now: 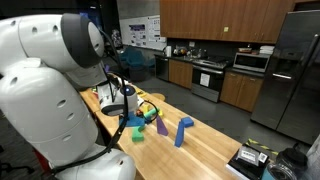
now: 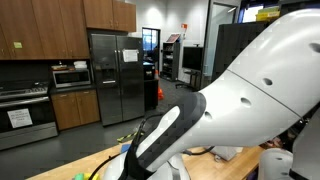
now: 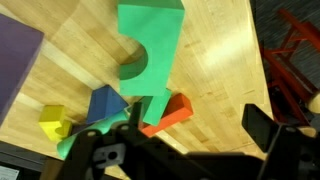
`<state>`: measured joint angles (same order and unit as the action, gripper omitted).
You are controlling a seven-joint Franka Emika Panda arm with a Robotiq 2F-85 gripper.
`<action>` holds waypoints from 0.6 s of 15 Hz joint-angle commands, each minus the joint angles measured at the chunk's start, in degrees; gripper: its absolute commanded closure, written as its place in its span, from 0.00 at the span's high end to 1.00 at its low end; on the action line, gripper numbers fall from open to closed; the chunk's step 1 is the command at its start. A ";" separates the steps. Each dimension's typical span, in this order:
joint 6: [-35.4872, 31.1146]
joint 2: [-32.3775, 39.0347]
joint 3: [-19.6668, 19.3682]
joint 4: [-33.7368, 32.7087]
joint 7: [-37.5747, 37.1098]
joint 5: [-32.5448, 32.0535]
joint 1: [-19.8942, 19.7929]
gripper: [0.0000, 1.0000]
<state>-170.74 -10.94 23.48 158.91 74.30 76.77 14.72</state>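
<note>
Wooden table [image 3: 215,70]; jaws spread wide, empty, over green arch block [image 3: 160,30]

Wooden bench [image 1: 210,145]; tall blue block [image 1: 182,131] upright on bench, purple block [image 3: 15,58] on bench; beyond bench: steel fridge [image 1: 297,70], stove [image 1: 210,75], microwave [image 1: 251,60], wooden cabinets [image 1: 225,18] above

A wooden table [image 3: 215,60] carries a green arch [image 3: 150,40], blue block [image 3: 105,103], yellow block [image 3: 54,122], orange block [image 3: 172,112] — and a purple block [image 3: 15,60].
</note>
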 commanded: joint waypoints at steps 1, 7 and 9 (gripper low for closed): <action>-4.86 4.45 0.89 -1.49 0.07 -0.26 -0.13 1.00; -11.04 11.31 2.60 -2.78 -1.62 -4.44 0.21 1.00; -13.23 12.97 2.83 -2.70 -2.30 -6.89 0.43 1.00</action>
<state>-180.21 -0.58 25.75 156.64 73.62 72.77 14.72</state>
